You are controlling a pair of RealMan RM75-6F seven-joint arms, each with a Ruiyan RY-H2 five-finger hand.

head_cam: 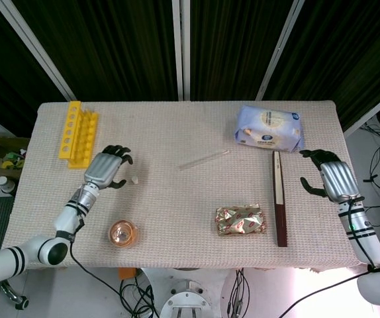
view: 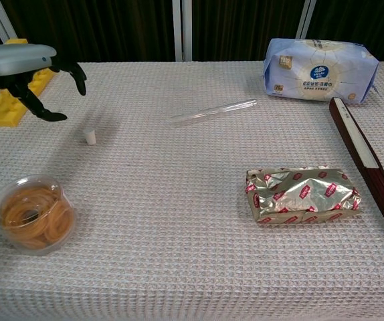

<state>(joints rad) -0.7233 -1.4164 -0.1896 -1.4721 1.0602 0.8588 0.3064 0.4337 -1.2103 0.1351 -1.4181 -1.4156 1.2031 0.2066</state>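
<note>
My left hand [head_cam: 107, 167] [view: 25, 73] hovers over the left part of the table with its fingers apart and nothing in it. A small white stopper [head_cam: 136, 179] [view: 90, 137] stands just right of it. A clear test tube [head_cam: 204, 159] [view: 213, 111] lies near the table's middle. The yellow tube rack [head_cam: 78, 132] [view: 8, 100] sits behind my left hand. My right hand [head_cam: 329, 175] is open at the right edge, beside a long brown and cream box [head_cam: 280, 197] [view: 368, 164].
A clear tub of rubber bands [head_cam: 123, 233] [view: 33, 212] sits at the front left. A foil snack pack [head_cam: 241, 220] [view: 303, 194] lies front of centre. A blue tissue pack [head_cam: 269, 128] [view: 319, 69] rests at the back right. Dark curtains hang behind the table.
</note>
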